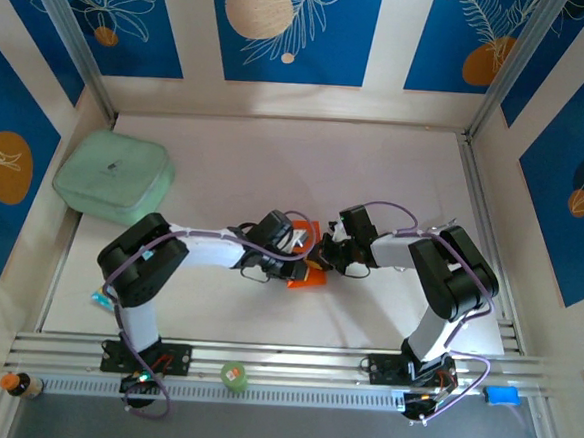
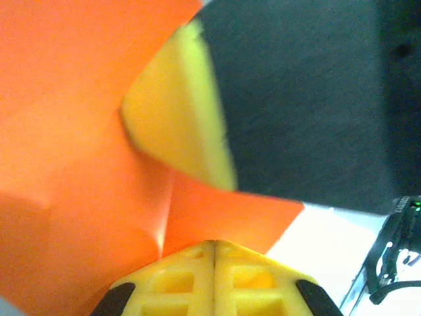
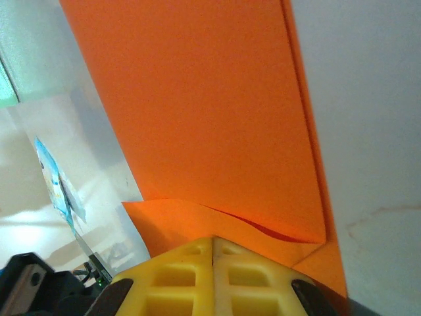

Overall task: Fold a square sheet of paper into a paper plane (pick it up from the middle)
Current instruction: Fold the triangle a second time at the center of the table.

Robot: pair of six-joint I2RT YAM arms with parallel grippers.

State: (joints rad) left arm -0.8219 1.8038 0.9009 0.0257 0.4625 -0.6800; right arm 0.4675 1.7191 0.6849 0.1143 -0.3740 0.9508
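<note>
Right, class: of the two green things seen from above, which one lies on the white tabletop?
The big pale green pad, far left on the table. The small round green object sits on the metal rail at the near edge.

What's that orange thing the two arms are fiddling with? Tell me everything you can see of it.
It is a thin sheet of bright orange paper, plain and matte, already partly folded. The right wrist view shows overlapping layers, a straight folded edge and a slightly curled flap. It sits near the middle of the table. The left pincer and the right pincer face each other, both shut on it. I cannot tell whether it also rests on the table.
</note>
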